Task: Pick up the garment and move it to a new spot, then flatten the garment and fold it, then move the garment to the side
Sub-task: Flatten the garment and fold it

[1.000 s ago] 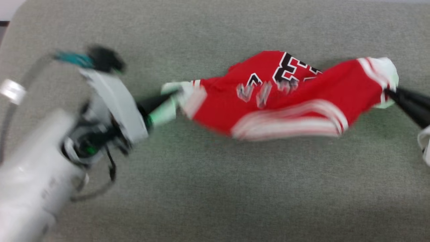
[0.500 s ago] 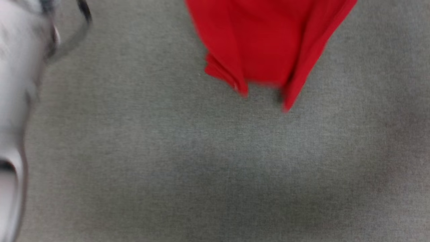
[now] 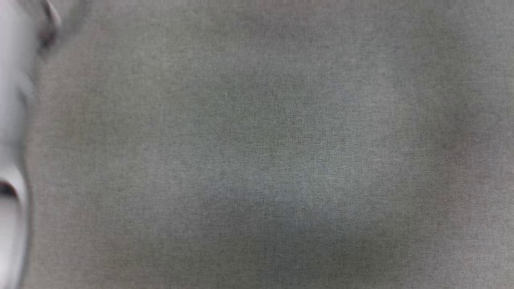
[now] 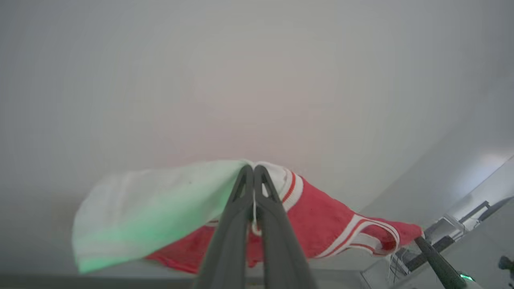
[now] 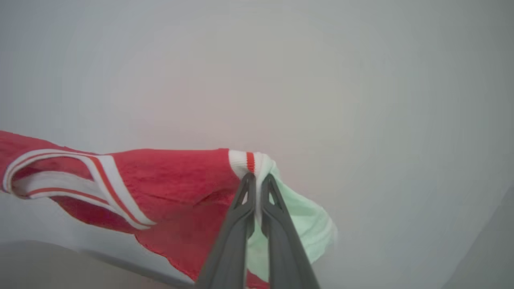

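the first step is in hand: the garment (image 4: 321, 224) is held in the air, off the surface, for the carry to a new spot. the left gripper (image 4: 253, 170) has its jaws pressed together on the edge of one white sleeve (image 4: 152, 208). the right gripper (image 5: 257, 176) has its jaws pinched on the other sleeve (image 5: 305, 228). the red body with its striped trim hangs slack between them, sagging in the middle. a green glow tints both sleeves near the jaws.

the next move, as i judge it, is to bring both arms down together over the chosen place. the sleeves should be kept well apart so the cloth lands spread rather than bunched. the lower hem should touch first, with the sleeves laid down after it. only then should the jaws let go and the flattening begin. dropping one side early would likely twist the shirt.

the tabletop (image 3: 257, 152) in the head view is covered in grey woven cloth, blurred, with a soft dark shadow across its middle. a pale forearm (image 3: 12, 120) runs along its left edge. behind the garment, both wrist views give a plain pale wall (image 5: 361, 80), out of focus. some darker shapes sit at the lower right of the left wrist view, too blurred to name.
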Robot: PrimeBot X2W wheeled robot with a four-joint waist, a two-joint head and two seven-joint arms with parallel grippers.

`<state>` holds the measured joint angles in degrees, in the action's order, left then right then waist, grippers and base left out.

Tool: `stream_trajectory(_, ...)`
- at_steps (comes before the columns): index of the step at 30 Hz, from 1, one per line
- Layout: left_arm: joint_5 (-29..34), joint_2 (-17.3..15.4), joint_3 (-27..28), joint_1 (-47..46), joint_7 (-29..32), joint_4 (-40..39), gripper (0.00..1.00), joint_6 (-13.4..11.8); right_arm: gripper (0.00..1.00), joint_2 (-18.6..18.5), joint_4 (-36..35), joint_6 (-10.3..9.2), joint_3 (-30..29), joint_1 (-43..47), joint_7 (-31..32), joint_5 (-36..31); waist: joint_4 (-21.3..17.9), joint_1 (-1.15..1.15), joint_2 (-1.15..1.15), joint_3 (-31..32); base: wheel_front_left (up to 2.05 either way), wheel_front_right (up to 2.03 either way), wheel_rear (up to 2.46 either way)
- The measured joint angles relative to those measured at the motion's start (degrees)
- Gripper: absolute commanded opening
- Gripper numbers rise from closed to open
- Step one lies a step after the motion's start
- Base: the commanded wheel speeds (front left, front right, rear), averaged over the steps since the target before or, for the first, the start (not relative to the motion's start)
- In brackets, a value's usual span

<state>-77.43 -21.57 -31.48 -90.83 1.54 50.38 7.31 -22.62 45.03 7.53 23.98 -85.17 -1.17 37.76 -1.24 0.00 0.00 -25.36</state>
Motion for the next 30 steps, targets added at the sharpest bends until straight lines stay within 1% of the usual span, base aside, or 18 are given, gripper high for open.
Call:
stream_trajectory(2, -1.9, -1.0, -1.2, 6.3, 1.9, -5.6, 0.0, 0.0, 0.0, -2.0, -2.9, 0.0, 2.5, 4.7, 1.2, 1.2, 0.1, 0.0, 0.0, 0.7, 0.0, 0.0, 0.0)
stream_trajectory(4, -2.6, -2.6, -3.4, 13.6, 2.5, -11.4, 0.0, 0.0, 0.0, -4.7, -7.2, -0.01, 4.5, 10.8, 2.3, 3.6, 0.2, 0.0, 0.0, 1.4, 0.0, 0.0, 0.0)
stream_trajectory(7, -3.9, -5.2, -6.7, 25.9, 3.3, -18.6, 0.0, 0.0, 0.0, -10.2, -14.1, -0.01, 5.6, 21.2, 5.1, 7.4, 0.8, 0.0, 0.0, 2.3, 0.0, 0.0, 0.0)
stream_trajectory(12, -4.7, -9.9, -10.2, 41.2, 2.0, -27.9, 0.0, 0.0, 0.0, -16.5, -26.5, -0.01, 4.9, 38.7, 11.4, 12.2, 1.3, 0.0, 0.0, 3.9, 0.0, 0.0, 0.0)
stream_trajectory(14, -5.3, -11.9, -11.1, 45.9, 1.4, -31.4, 0.0, 0.0, 0.0, -18.8, -31.3, -0.01, 3.9, 44.9, 14.3, 12.8, 1.4, 0.0, 0.0, 4.6, 0.0, 0.0, 0.0)
stream_trajectory(17, -4.4, -15.6, -13.7, 51.2, 1.7, -37.3, 0.0, 0.0, 0.0, -21.5, -38.2, -0.01, 1.2, 53.2, 19.0, 13.7, 1.4, 0.0, 0.0, 5.7, 0.0, 0.0, 0.0)
stream_trajectory(19, -4.6, -17.8, -14.8, 54.3, 1.9, -41.5, 0.0, 0.0, 0.0, -22.5, -42.9, -0.01, -0.8, 58.6, 22.6, 13.7, 1.4, 0.0, 0.0, 6.6, 0.0, 0.0, 0.0)
stream_trajectory(22, -3.4, -22.1, -16.9, 58.3, 2.5, -45.2, 0.0, 0.0, 0.0, -23.4, -48.9, -0.01, -4.9, 65.8, 27.4, 13.9, 1.4, 0.0, 0.0, 7.7, 0.0, 0.0, 0.0)
stream_trajectory(24, -3.2, -24.3, -17.7, 60.4, 2.9, -47.8, 0.0, 0.0, 0.0, -23.6, -52.5, -0.01, -7.7, 70.0, 30.5, 13.2, 1.4, 0.0, 0.0, 8.2, 0.0, 0.0, 0.0)
stream_trajectory(28, -3.2, -28.7, -19.1, 64.5, 4.0, -54.0, 0.0, -0.1, 0.0, -22.7, -59.4, -0.02, -12.4, 78.6, 37.4, 12.1, 1.4, 0.0, 0.0, 8.7, 0.0, 0.0, 0.0)
stream_trajectory(30, -3.4, -30.9, -19.3, 66.4, 4.2, -56.7, 0.0, -1.1, 0.0, -21.7, -62.1, -0.01, -14.8, 82.3, 40.3, 11.8, 1.5, 0.0, 0.0, 8.7, 0.0, 0.0, 0.0)
